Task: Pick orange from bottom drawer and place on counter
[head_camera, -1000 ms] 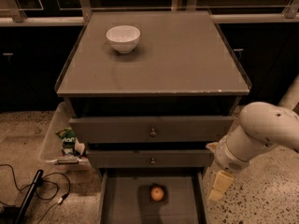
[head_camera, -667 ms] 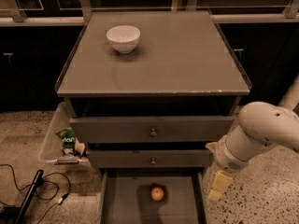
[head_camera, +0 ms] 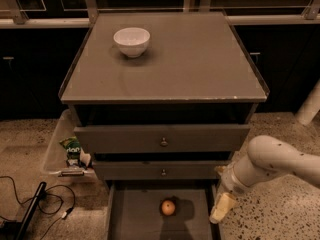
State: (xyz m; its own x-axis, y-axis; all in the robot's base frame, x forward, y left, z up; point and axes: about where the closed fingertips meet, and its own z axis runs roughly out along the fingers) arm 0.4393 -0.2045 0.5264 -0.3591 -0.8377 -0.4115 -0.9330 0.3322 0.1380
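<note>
The orange [head_camera: 168, 207] lies near the middle of the bottom drawer [head_camera: 135, 219], which is pulled out at the foot of the cabinet. The counter [head_camera: 185, 59] is the wide grey top above, with a white bowl [head_camera: 132, 41] at its back left. My gripper [head_camera: 223, 207] hangs at the end of the white arm [head_camera: 270, 164], by the drawer's right edge, to the right of the orange and apart from it. It holds nothing that I can see.
Two wider knobbed drawers [head_camera: 162, 138] above are closed. A clear bin [head_camera: 60, 149] with a green packet [head_camera: 73, 147] stands left of the cabinet. Black cables [head_camera: 35, 204] lie on the speckled floor at the lower left. Dark cabinets line the back.
</note>
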